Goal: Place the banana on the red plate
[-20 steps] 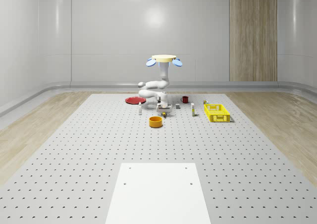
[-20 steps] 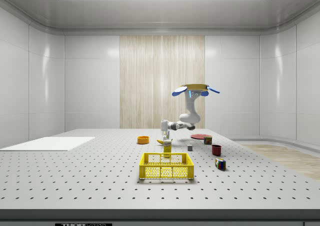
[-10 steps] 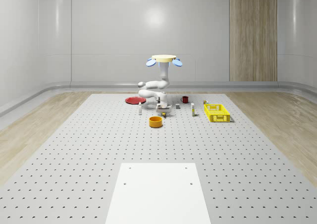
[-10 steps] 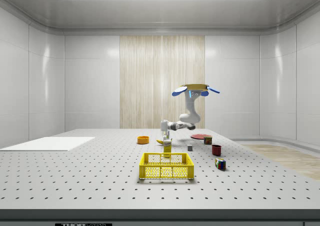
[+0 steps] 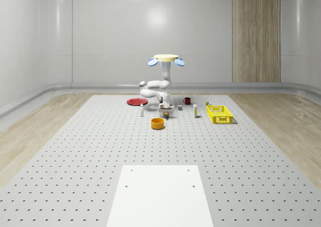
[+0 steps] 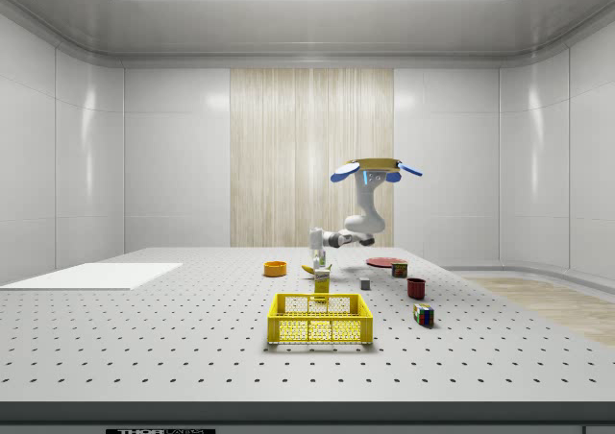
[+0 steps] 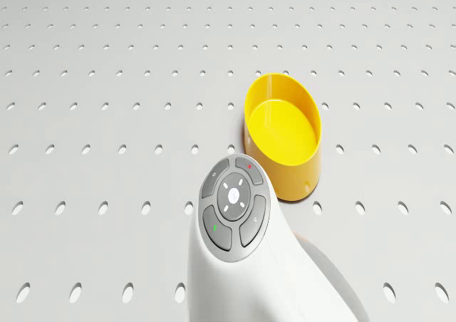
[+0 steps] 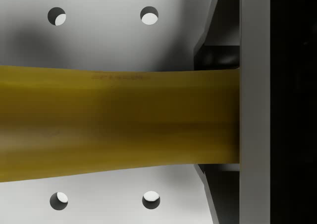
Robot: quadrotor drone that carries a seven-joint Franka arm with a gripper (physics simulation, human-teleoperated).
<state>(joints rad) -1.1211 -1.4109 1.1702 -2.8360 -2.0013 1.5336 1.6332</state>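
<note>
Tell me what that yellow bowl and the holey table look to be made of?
The yellow bowl looks like smooth plastic: even colour, soft sheen. The table resembles matte grey metal with a regular hole grid, though being rendered, that is only its look.

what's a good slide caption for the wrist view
Wrist camera close on the banana, held just above the perforated table, with a finger of the tool against each side.
</note>
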